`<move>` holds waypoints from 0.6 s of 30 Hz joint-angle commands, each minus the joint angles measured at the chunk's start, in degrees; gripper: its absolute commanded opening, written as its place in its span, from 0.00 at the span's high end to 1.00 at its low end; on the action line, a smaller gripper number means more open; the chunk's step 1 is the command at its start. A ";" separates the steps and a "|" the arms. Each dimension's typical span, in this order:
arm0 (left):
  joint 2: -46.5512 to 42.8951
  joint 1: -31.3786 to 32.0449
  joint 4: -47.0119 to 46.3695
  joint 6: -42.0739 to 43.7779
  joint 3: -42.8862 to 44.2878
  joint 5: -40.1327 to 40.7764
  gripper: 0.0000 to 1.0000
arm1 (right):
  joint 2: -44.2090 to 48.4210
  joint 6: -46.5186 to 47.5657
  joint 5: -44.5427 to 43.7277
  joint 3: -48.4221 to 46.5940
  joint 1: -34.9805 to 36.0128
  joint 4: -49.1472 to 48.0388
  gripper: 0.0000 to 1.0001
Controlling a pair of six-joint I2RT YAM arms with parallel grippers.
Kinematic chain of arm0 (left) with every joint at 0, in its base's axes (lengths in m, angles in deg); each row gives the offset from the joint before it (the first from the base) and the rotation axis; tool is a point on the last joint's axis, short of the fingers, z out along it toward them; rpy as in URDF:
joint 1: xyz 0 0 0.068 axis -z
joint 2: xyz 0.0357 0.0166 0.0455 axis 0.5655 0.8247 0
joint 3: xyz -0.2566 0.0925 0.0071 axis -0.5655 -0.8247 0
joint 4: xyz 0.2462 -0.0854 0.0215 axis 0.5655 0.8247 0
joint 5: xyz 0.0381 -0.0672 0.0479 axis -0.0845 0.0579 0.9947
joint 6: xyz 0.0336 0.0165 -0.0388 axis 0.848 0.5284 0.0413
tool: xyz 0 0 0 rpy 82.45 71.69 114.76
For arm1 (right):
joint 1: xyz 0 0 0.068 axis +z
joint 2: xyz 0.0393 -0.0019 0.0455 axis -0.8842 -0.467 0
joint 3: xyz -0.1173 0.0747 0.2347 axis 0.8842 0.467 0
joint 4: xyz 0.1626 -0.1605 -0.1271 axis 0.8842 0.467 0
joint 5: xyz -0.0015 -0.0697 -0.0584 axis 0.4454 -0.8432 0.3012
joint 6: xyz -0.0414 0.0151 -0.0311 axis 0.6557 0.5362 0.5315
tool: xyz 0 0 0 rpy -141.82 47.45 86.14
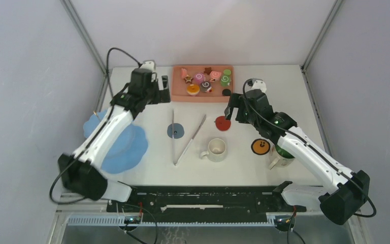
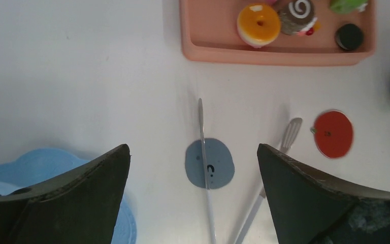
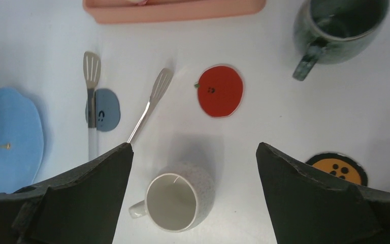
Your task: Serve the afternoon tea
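We see both tools released, jaws wide and holding nothing: the left gripper (image 2: 193,148) over the tongs (image 2: 201,122), the right gripper (image 3: 194,147) near the red coaster. The pastries (image 1: 205,81) lie in the pink tray (image 1: 203,99). The arms partly hide the green mug (image 1: 283,156) and the blue tower (image 1: 129,147).

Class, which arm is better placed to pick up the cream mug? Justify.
Probably right: the open right gripper hovers nearer the cream mug, framed in its wrist view; the left gripper is farther.

Cream mug (image 3: 203,185), blue dessert tower (image 1: 127,146), red coaster (image 3: 221,90), salmon-pink tray (image 2: 274,54)
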 commanded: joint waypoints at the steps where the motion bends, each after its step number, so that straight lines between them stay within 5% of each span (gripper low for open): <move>1: 9.83 0.01 8.05 -1.19 11.70 4.34 0.00 | -2.09 1.12 7.75 -2.96 -0.09 -2.31 0.00; 11: 27.79 -3.11 7.44 -4.09 25.97 1.92 0.01 | -4.48 -0.59 10.61 -3.45 -0.69 -1.22 0.00; 18: 44.52 -4.18 11.27 -2.54 44.81 4.87 0.08 | -7.47 -0.01 13.18 -5.38 -2.51 -0.91 0.00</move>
